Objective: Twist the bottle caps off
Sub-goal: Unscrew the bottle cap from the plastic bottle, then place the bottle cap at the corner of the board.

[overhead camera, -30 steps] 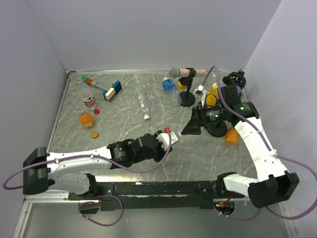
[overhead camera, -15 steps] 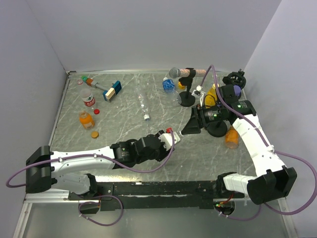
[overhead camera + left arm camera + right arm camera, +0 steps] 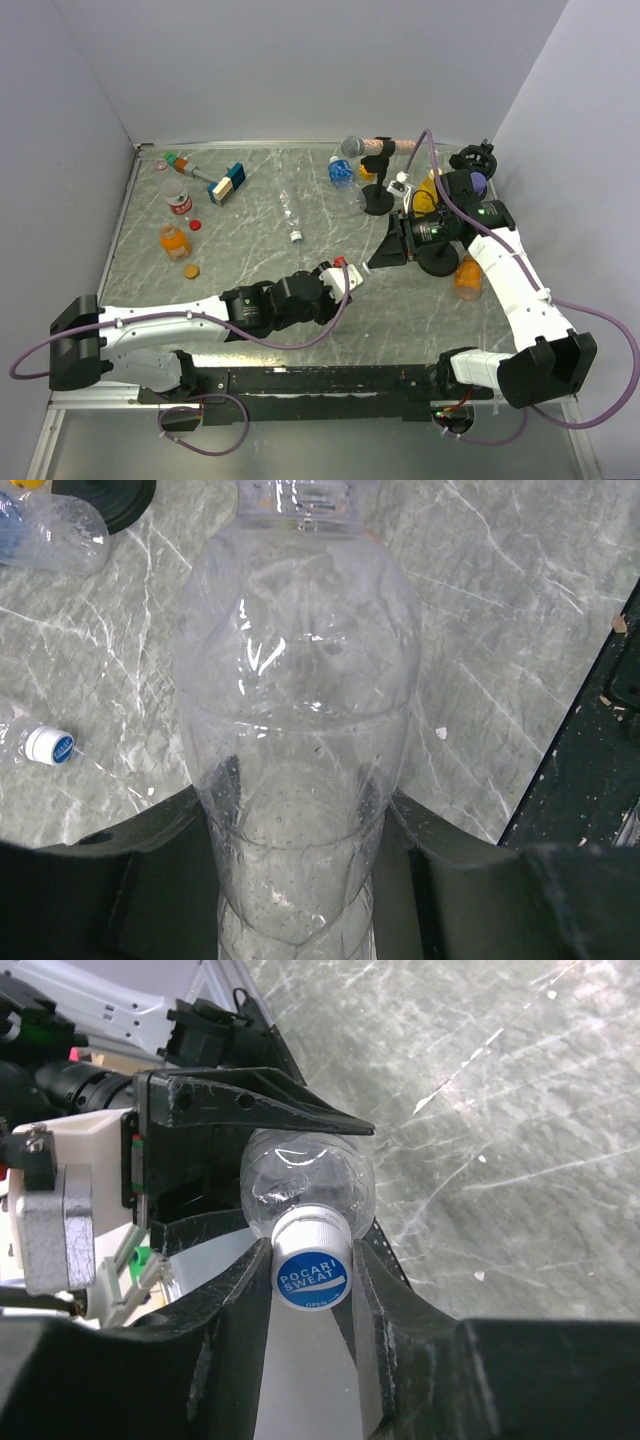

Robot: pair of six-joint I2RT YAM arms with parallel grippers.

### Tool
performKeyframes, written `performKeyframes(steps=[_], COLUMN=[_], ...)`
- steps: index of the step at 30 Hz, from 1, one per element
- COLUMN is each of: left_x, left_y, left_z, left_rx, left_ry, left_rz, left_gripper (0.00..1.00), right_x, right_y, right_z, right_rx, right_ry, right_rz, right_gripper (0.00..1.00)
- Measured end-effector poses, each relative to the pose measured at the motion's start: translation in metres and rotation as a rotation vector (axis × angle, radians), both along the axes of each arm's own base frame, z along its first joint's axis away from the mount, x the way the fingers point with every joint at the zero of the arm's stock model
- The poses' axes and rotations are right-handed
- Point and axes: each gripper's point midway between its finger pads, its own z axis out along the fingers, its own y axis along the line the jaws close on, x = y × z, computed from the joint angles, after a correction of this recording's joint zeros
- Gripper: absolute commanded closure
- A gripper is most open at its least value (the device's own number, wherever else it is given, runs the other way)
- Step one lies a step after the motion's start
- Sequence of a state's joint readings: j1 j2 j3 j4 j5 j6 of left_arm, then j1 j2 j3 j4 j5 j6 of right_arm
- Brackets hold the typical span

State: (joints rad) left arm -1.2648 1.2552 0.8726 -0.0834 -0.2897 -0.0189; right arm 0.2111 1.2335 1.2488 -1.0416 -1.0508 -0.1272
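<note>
Above the near middle of the table point(image 3: 250, 250), the clear bottle point(image 3: 300, 710) sits clamped in our left end effector point(image 3: 298, 825) and our right end effector point(image 3: 311, 1265) is closed on its blue-and-white cap point(image 3: 312, 1280), so we should twist squarely about the neck.

I work over a grey marbled tabletop point(image 3: 240, 235), veined white, boxed by plain pale lilac walls point(image 3: 300, 70) under soft even light.
</note>
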Motion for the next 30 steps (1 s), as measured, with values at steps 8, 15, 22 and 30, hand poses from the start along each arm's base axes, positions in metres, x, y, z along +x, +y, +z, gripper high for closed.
performKeyframes(steps=[8, 15, 22, 30], left_x=[-0.009, -0.029, -0.057, -0.027], left_y=[0.002, 0.014, 0.013, 0.040], left_z=[0.003, 0.012, 0.015, 0.045], left_rx=[-0.092, -0.259, -0.283, -0.362], left_ry=[0.069, 0.284, 0.404, 0.214], left_rz=[-0.095, -0.317, -0.462, -0.245], left_gripper=[0.81, 0.81, 0.82, 0.81], right_x=[-0.009, -0.021, -0.026, -0.017], right_y=[0.003, 0.004, 0.002, 0.002], right_z=[0.005, 0.016, 0.031, 0.009], right_rx=[0.041, 0.112, 0.127, 0.119], right_ry=[-0.037, -0.280, -0.515, -0.475], right_rz=[0.071, 0.231, 0.285, 0.219], right_gripper=[0.88, 0.89, 0.88, 0.85])
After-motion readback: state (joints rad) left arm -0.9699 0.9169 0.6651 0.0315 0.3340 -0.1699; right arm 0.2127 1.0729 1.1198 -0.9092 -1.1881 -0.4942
